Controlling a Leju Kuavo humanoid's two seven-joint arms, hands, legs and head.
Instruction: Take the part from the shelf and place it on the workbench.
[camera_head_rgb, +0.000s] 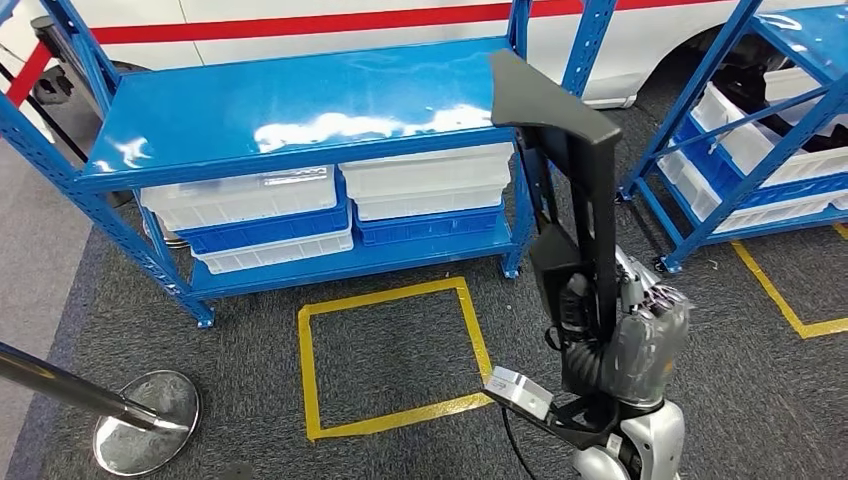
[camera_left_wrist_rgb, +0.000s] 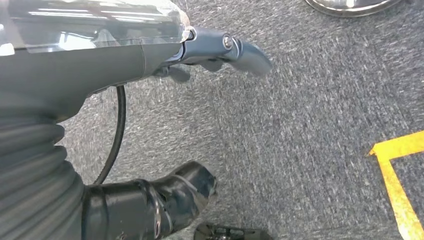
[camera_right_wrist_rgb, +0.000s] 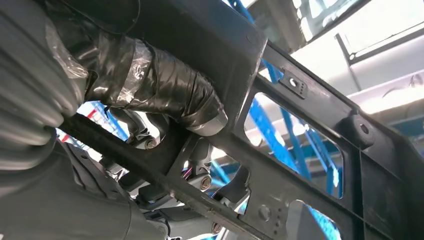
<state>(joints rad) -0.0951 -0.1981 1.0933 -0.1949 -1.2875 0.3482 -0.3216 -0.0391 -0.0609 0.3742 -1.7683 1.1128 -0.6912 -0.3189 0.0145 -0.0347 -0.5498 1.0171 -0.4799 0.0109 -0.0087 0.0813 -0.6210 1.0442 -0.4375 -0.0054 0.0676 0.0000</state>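
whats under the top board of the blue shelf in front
Under the blue shelf's top board sit stacked bins: a blue bin between white bins on the left, white over blue on the right. Their contents are covered. The black part, held by the right hand, hides the shelf's right end.

shelf (camera_head_rgb: 290, 110) blue | part (camera_head_rgb: 570, 170) black | bins (camera_head_rgb: 430, 180) white, blue | floor tape (camera_head_rgb: 385, 360) yellow

Head view looks down from high at the blue shelf (camera_head_rgb: 300, 110) and carpet (camera_head_rgb: 400, 350) — both wrist cameras sit close behind their hands; left wrist view shares that carpet (camera_left_wrist_rgb: 300, 125).
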